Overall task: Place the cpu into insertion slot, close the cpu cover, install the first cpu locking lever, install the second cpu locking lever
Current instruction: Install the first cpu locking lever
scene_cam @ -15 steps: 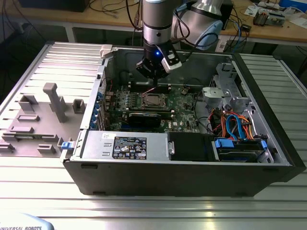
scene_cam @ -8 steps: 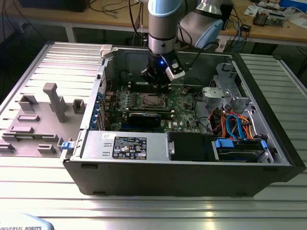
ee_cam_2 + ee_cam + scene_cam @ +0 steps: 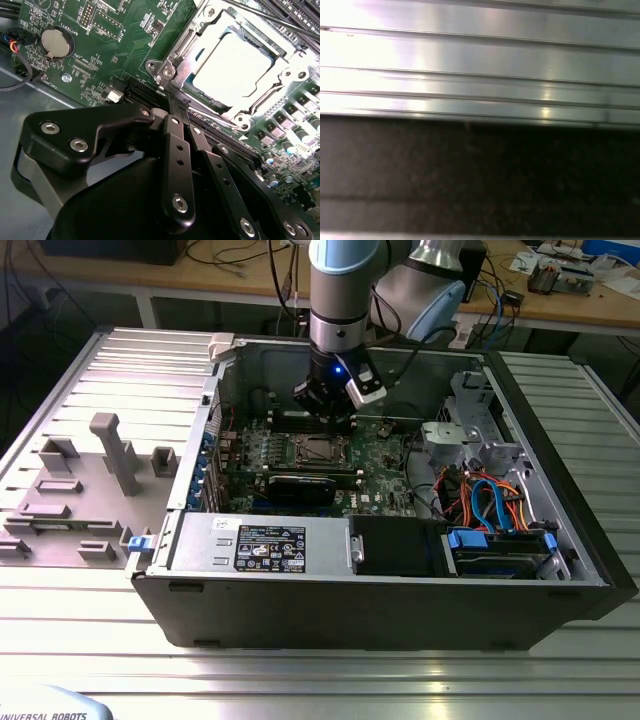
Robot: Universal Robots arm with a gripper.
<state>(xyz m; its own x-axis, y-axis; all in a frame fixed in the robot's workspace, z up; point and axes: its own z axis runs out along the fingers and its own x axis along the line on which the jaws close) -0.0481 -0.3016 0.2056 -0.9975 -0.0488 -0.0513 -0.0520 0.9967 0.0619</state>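
In the exterior view, the arm reached down into the open computer case (image 3: 560, 570), which lay on its side on a ribbed metal table (image 3: 320, 670). The gripper (image 3: 328, 420) hung just over the green motherboard (image 3: 385, 465), right at the far edge of the insertion slot (image 3: 318, 450). The socket sat near the board's middle, beyond the black card (image 3: 300, 487), whose long axis ran across the view from left to right.

In the second wrist view, the cpu (image 3: 233, 69) lay flat in the insertion slot, its pale metal top facing up and its edges square with the socket. The cpu cover (image 3: 197, 32) lay down around the chip, framing it. A thin locking lever (image 3: 210, 116) ran along the socket's side nearest the gripper. The black fingers (image 3: 175, 150) stood close together, nearly touching, with nothing visibly between them, their tips just beside the socket's corner. A coin battery (image 3: 56, 42) sat well apart.

In the first wrist view, ribbed metal table (image 3: 480, 65) showed above a dark band.
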